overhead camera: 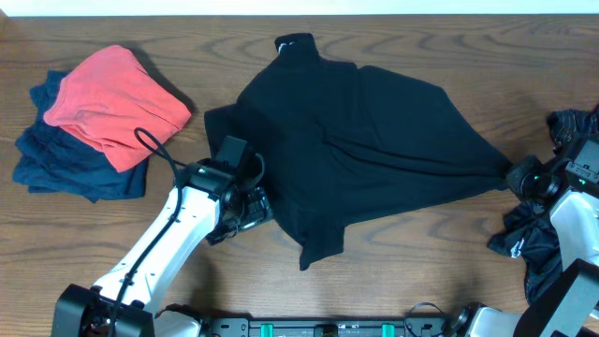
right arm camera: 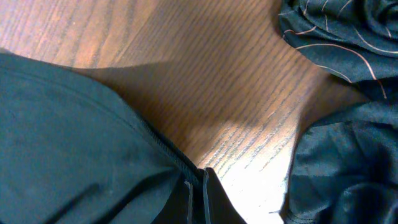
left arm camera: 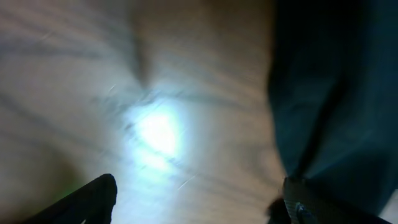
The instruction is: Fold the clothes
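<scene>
Broadly, one wooden bench (overhead camera: 421, 281) carries everything, and one black shirt (overhead camera: 374, 150) lies spread on it, because it is the piece being folded. It does not lie flat. Its right corner is drawn out to a point, since the right hand (overhead camera: 518, 178) is closed on that tip and pulls it taut, which looks like anchoring the cloth.

Left of the shirt, only a narrow gap apart, sits one stack: one coral garment (overhead camera: 112, 103) folded on top of navy garments (overhead camera: 56, 168), whose layers I cannot count. I judge this the done pile, set beside the working area.

Right of the shirt, just beyond the pinched tip, lies a crumpled dark heap (overhead camera: 533, 243) of at least two pieces. One shows thin pale stripes in the right wrist view. These seem to be waiting their turn.

Two arms work, one at each side of the shirt. The left hand (overhead camera: 251, 208) hovers at the shirt's near left edge with its fingers (left arm camera: 93, 199) spread wide and bare wood between them, gripping nothing. The shirt's cloth lies just beside its right finger. Probably it is placed there to take that edge for a fold.

Smallest, one faint pale mark shows at the end of the shirt's far sleeve.
</scene>
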Robot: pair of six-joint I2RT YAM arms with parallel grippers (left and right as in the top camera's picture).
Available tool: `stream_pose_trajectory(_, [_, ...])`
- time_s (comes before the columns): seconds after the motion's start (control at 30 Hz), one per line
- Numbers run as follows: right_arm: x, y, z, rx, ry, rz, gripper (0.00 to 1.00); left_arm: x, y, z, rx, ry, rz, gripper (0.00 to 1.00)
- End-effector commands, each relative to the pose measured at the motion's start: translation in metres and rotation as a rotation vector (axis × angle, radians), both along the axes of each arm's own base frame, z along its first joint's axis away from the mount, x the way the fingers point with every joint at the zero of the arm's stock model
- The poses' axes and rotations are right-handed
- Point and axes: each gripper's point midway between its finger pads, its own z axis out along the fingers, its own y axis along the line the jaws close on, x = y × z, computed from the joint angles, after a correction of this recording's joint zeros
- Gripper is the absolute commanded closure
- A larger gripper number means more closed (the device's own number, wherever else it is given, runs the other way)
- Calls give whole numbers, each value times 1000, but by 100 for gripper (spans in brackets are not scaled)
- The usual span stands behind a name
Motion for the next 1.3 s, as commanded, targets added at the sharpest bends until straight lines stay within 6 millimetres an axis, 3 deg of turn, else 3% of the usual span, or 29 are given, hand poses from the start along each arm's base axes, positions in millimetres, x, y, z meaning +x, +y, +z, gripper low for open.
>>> stream_pose_trajectory(0.0, [3, -4, 7, -29, -11, 6, 99, -5, -13, -14, -86, 22, 51, 14])
stream_pose_trajectory(0.3, [-1, -1, 5, -21, 9, 10, 99, -12, -35, -43, -234, 0, 70, 20])
stream_pose_trajectory(0.63, [-5, 0, 3, -14, 26, 13, 99, -7, -61, -55, -288, -86, 24, 26])
stream_pose_trajectory(0.87, [-5, 0, 2, -17, 29, 21, 99, -1, -67, -73, -275, -72, 66, 32])
stream_pose_trajectory(1.03, [-6, 0, 2, -20, 30, 28, 99, -2, -69, -81, -268, -55, 69, 50])
stream_pose_trajectory(1.1, [-6, 0, 2, -20, 31, 28, 99, -2, -69, -80, -271, -57, 69, 75])
stream_pose_trajectory(1.17, [-6, 0, 2, -20, 30, 28, 99, -4, -73, -77, -292, -50, 64, 89])
stream_pose_trajectory(1.27, [-6, -1, 2, -26, 34, 24, 99, -12, -67, -69, -288, -13, 70, 94])
